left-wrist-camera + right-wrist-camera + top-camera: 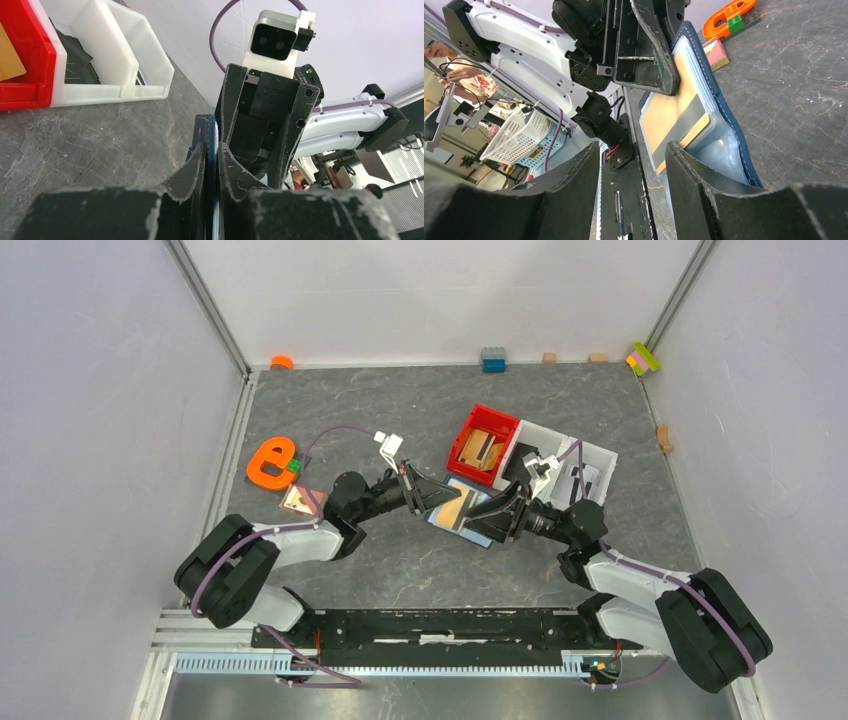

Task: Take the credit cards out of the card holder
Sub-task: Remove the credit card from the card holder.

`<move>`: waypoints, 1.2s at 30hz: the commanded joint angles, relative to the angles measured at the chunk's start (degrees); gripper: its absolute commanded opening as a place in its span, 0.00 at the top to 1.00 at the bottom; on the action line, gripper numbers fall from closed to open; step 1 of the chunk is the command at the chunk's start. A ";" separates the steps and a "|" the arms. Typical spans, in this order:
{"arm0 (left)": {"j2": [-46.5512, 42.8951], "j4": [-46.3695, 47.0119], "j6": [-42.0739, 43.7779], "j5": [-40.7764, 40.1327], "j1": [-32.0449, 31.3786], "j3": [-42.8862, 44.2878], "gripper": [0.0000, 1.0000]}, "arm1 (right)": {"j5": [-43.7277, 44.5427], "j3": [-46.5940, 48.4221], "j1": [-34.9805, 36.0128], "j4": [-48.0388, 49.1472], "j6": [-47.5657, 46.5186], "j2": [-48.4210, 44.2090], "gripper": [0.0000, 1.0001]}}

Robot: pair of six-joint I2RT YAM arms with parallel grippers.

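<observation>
Mid-table, card holder [719, 135]: open, lighter-blue pocketed inside showing, navy stitched edge around it. It sits between the two grippers, below the red tray in the top view. Can't tell whether it rests on the table or is lifted.
Card in holder [674, 112]: copper-tan with a grey stripe, sitting in the clear pocket.
Thick block [297, 500]: pinkish, on the table at left-centre of the top view, just below the orange toy and well apart from the holder.
Left gripper [214, 152]: fingers pressed together on the holder's edge. Its wrist view shows the navy edge clamped between them.
Right gripper [633, 146]: fingers spread, nothing between them. One finger sits at the holder's near end; can't tell if it touches.
Red tray [485, 412]: upper right of the holder, tan pieces inside.
White tray [600, 452]: touching the red tray's right side, dark items inside.
Orange toy [270, 462]: left side of the table, with a green block on it.
</observation>
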 commanded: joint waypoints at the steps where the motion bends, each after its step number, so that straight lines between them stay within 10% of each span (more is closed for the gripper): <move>1: -3.44 6.92 -0.66 -0.43 -0.18 -0.85 0.93 | 0.61 1.75 0.18 -2.19 -2.06 0.82 0.43; 13: -5.09 4.37 1.00 -1.60 0.02 -1.26 0.94 | 5.25 0.88 -0.74 -10.16 -8.46 -7.79 0.43; 23: -1.49 7.74 -2.13 1.32 -0.01 0.13 0.94 | -1.48 -0.49 -0.65 8.62 2.72 0.12 0.45; 36: 0.58 8.17 -1.95 2.16 -0.98 1.17 0.94 | -1.23 -0.37 -0.56 7.72 2.46 0.10 0.46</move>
